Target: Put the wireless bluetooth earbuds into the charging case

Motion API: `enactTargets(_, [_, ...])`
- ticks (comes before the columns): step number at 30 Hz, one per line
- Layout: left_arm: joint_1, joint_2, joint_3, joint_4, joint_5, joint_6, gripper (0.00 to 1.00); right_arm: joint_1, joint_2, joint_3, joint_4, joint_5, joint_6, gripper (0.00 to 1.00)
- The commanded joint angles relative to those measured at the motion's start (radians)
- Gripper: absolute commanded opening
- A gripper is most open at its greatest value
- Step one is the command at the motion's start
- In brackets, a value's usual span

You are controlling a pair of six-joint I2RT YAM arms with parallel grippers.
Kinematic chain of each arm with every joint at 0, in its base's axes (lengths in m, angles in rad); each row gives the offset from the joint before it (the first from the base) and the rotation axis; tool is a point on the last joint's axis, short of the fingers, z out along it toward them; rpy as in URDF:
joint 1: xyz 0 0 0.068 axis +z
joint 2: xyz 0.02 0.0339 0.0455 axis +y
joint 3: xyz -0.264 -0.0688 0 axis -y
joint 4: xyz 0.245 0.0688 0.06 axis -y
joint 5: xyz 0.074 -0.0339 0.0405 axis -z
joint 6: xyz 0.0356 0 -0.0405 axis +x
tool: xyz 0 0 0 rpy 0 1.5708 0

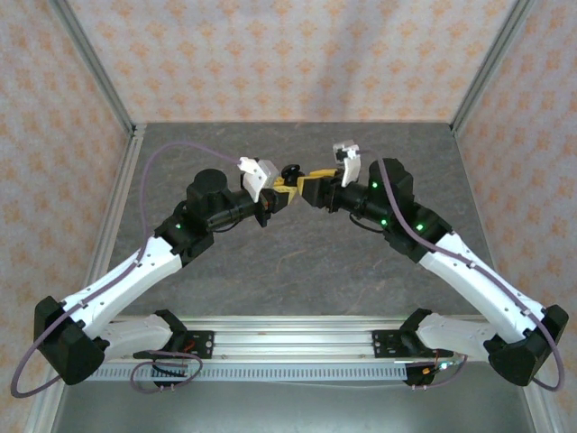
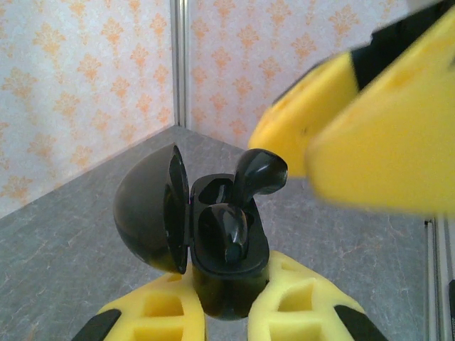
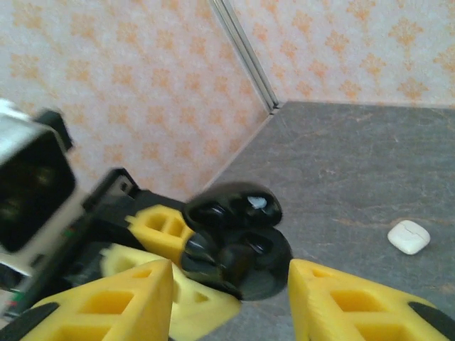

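Charging case (image 2: 252,256): glossy black plastic, pebble-round; domed lid (image 2: 146,213) hinged open to one side. Base clamped between left gripper (image 2: 227,291) fingers (image 2: 298,305), closed tight on it. Fingers yellow plastic w/ cut-out cells, black pads. Held in air over worktop (image 1: 297,262) centre, toward far edge. Worktop grey, stone-mottled, matte.

One black earbud (image 2: 229,231) seated in its well. Second black earbud (image 2: 259,174) stem-down in other well, head proud of rim.

Right gripper (image 3: 229,277) jaws parted, nothing between; case just beyond tips.

Left wrist cam gives case interior. Right wrist cam gives white rounded piece (image 3: 409,236) lying on worktop; case or bud, cannot tell.
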Motion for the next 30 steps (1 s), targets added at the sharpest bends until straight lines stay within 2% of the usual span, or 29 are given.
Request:
enactTargets(1, [0.004, -0.018, 0.031, 0.041, 0.027, -0.006, 0.0, -0.017, 0.006, 0.098, -0.046, -0.043, 0.047, 0.46])
enactTargets(5, [0.004, -0.02, 0.034, 0.036, 0.041, -0.009, 0.0, -0.041, 0.035, 0.147, -0.118, -0.084, 0.036, 0.44])
enactTargets(13, [0.004, -0.027, 0.039, 0.015, 0.049, -0.002, 0.0, -0.055, 0.054, 0.153, -0.174, -0.197, 0.007, 0.29])
enactTargets(21, [0.005, -0.02, 0.048, 0.014, 0.059, -0.004, 0.0, -0.061, 0.074, 0.163, -0.234, -0.193, -0.028, 0.22])
enactTargets(30, [0.005, -0.018, 0.049, 0.006, 0.06, -0.003, 0.0, -0.088, 0.079, 0.164, -0.256, -0.173, -0.034, 0.2])
